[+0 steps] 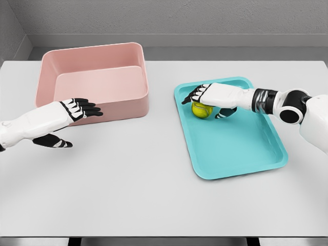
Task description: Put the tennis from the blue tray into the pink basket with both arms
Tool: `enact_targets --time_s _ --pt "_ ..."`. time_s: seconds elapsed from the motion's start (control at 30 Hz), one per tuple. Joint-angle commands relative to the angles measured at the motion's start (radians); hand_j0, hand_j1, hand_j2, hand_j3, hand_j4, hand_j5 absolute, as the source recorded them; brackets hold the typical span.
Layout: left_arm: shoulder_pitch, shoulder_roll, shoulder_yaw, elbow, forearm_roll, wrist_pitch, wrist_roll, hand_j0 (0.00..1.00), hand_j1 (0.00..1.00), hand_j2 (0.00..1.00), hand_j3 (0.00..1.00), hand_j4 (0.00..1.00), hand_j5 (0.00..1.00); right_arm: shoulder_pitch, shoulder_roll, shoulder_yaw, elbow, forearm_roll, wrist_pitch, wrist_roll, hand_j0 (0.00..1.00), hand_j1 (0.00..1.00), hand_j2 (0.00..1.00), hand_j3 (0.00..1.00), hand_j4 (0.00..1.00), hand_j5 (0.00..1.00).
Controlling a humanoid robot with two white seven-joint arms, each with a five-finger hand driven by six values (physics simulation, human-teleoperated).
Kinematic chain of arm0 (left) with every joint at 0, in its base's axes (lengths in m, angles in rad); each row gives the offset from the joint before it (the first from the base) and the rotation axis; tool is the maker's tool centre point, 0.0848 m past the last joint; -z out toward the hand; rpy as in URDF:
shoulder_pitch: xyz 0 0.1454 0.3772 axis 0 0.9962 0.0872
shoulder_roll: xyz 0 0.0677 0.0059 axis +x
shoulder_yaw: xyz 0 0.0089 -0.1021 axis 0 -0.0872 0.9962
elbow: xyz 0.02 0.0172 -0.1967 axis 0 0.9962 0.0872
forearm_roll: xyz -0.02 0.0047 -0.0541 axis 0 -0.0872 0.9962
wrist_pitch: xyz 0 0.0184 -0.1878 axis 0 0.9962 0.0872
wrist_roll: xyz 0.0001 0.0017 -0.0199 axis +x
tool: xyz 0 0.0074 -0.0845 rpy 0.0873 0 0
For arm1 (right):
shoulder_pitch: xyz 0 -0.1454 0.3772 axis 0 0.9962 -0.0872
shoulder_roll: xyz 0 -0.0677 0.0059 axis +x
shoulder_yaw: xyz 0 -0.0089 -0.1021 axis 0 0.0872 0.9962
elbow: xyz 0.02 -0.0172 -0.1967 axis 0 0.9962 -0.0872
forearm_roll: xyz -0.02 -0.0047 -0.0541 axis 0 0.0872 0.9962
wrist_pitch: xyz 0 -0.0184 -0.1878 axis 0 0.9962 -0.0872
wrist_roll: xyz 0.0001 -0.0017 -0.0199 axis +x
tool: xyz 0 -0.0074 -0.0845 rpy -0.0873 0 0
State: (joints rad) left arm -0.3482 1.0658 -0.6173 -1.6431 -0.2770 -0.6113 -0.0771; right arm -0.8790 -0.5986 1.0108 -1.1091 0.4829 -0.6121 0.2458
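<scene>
A yellow-green tennis ball (pixel 201 110) lies in the far left part of the blue tray (pixel 241 148). My right hand (pixel 207 102) lies over the ball from the right, its fingers reaching past the top and its thumb under the right side, so most of the ball's upper half is hidden. The fingers look stretched out over the ball, which still rests on the tray. The pink basket (pixel 92 56) stands at the back left. My left hand (pixel 77 115) hovers flat in front of the basket's near wall, fingers stretched out and holding nothing.
The white table (pixel 154 195) carries both containers. The basket's near wall is right behind my left fingertips. The tray's raised rim runs just left of the ball.
</scene>
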Motion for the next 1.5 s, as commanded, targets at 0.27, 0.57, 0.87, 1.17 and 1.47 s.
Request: enact_targets --time_s 0.27,0.57,0.87,1.17,1.47 --pt "0.008 0.002 0.004 -0.003 0.009 0.000 0.000 1.00 1.00 1.00 1.00 1.00 1.00 0.009 -0.001 -0.001 0.000 -0.006 0.001 0.001 0.95 0.95 0.95 0.95 0.95 0.95" --pt "0.008 0.002 0.001 -0.001 0.009 0.000 0.000 1.00 1.00 1.00 1.00 1.00 1.00 0.011 -0.001 -0.003 -0.001 -0.006 0.001 0.001 0.94 0.94 0.94 0.94 0.94 0.94" --pt "0.008 0.003 0.001 -0.001 0.009 0.000 0.000 1.00 1.00 1.00 1.00 1.00 1.00 0.014 -0.001 -0.003 -0.001 -0.003 0.001 0.009 0.83 0.83 0.83 0.83 0.83 0.83" --pt "0.009 0.003 0.001 -0.003 0.009 0.000 0.000 1.00 1.00 1.00 1.00 1.00 1.00 0.014 -0.001 -0.003 -0.005 -0.001 0.001 0.010 0.70 0.70 0.70 0.70 0.70 0.70" --pt "0.014 0.003 0.001 -0.003 0.010 0.000 0.000 1.00 1.00 1.00 1.00 1.00 1.00 0.014 -0.001 -0.004 -0.011 -0.001 0.001 0.010 0.61 0.61 0.61 0.61 0.61 0.61"
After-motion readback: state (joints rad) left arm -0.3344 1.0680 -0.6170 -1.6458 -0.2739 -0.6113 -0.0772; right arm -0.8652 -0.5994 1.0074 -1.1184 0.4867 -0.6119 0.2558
